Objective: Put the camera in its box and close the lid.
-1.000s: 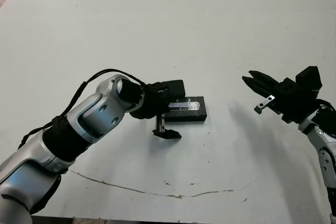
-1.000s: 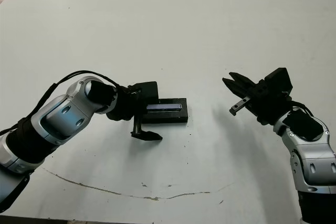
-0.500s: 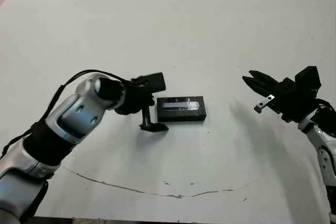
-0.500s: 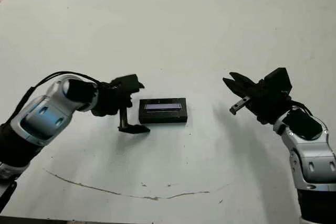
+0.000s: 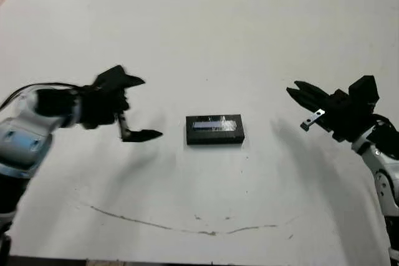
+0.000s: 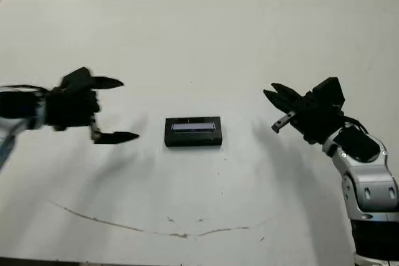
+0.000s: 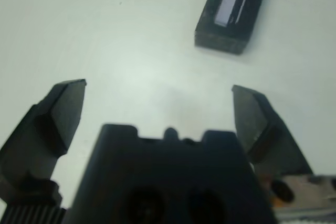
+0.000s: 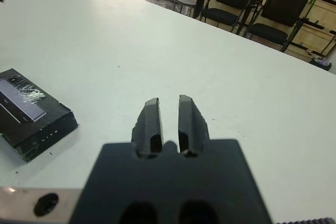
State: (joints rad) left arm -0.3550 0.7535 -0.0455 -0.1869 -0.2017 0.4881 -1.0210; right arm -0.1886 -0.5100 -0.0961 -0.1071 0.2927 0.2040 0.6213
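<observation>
With the lid (image 5: 214,125) sitting on the box (image 5: 214,137) at the middle of the table (image 5: 199,42), silvery stripe up, the job looks finished or close to it, though I cannot see the camera anywhere and judge it to be shut inside. My left gripper (image 5: 136,108) hangs off to the box's left, well apart from it, fingers spread wide and holding nothing; the left wrist view shows only bare table between them. My right gripper (image 6: 280,107) hovers on the other side, also clear of the box, its two fingers (image 8: 151,120) nearly together with just a slit between and nothing caught there. What worries me is the seating: from these views I cannot tell whether the lid is pressed fully down all round, so a corner might be riding high. A careless sweep of either arm across the middle could also knock the box or shift its lid askew.
</observation>
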